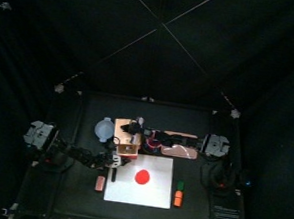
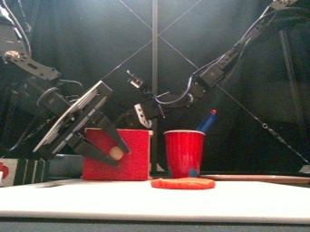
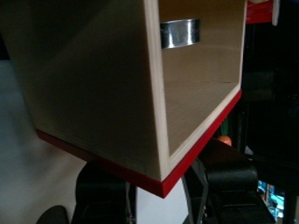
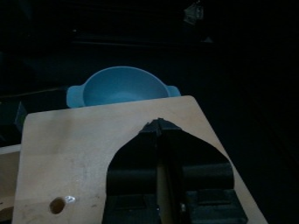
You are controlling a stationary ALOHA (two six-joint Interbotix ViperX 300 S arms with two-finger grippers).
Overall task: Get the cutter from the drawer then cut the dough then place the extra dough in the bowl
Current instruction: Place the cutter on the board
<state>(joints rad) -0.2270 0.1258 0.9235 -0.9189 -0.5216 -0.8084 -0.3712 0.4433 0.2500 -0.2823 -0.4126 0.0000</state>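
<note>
The pale wooden box (image 1: 135, 140) stands behind the white cutting board (image 1: 163, 166). Its drawer (image 3: 117, 79) is pulled out, and the round metal cutter (image 3: 181, 32) lies at its far end. My left gripper (image 3: 162, 175) sits at the red drawer front (image 2: 118, 156), jaws on either side of the knob. My right gripper (image 4: 159, 127) is shut and presses down on the box top (image 4: 82, 166). A flat red dough disc (image 1: 141, 175) lies on the board. The blue-grey bowl (image 4: 122, 87) sits just behind and left of the box.
A red cup (image 2: 184, 152) holding a blue toy knife (image 2: 208, 120) stands behind the board, just right of the box. A small orange-red thing (image 1: 98, 181) lies left of the board near the front edge.
</note>
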